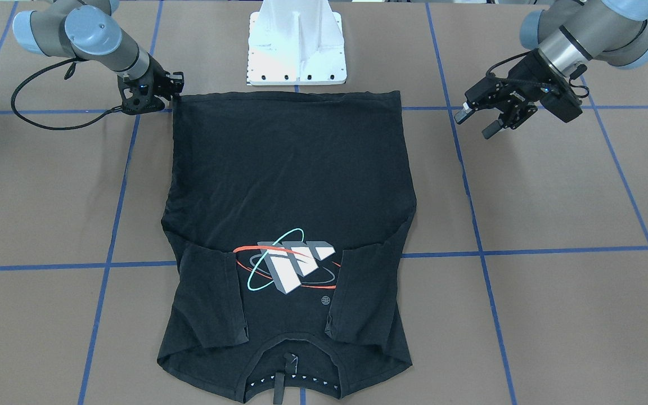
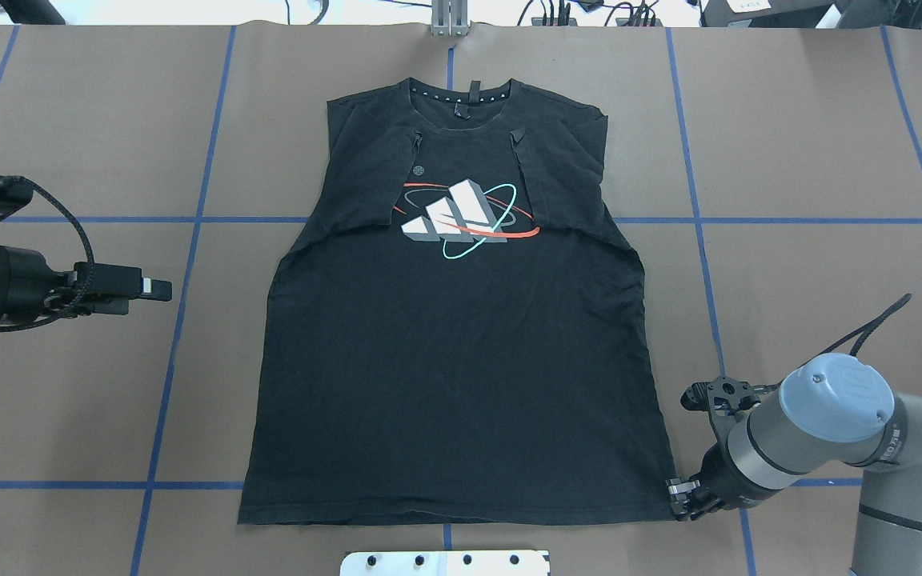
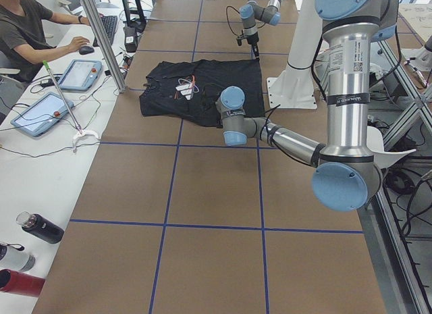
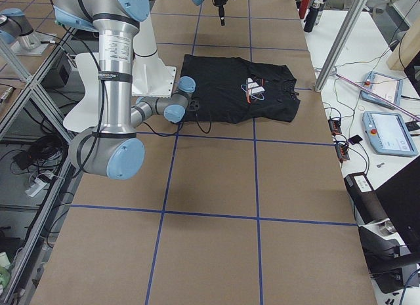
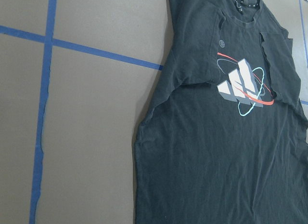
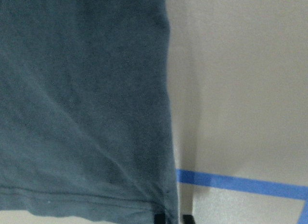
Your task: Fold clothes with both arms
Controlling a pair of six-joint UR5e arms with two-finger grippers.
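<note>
Brown blue-taped table (image 1: 554,197) — white pedestal base (image 1: 297,48) near T-shirt (image 1: 290,169) hem

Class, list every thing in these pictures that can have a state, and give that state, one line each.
T-shirt: spread flat on the table, logo side up, body unfolded.
sleeves: both folded in over the chest.
left gripper: open, off the shirt, holding nothing.
right gripper: at the shirt's near hem corner; nearly shut; whether still closing cannot be told.
</note>
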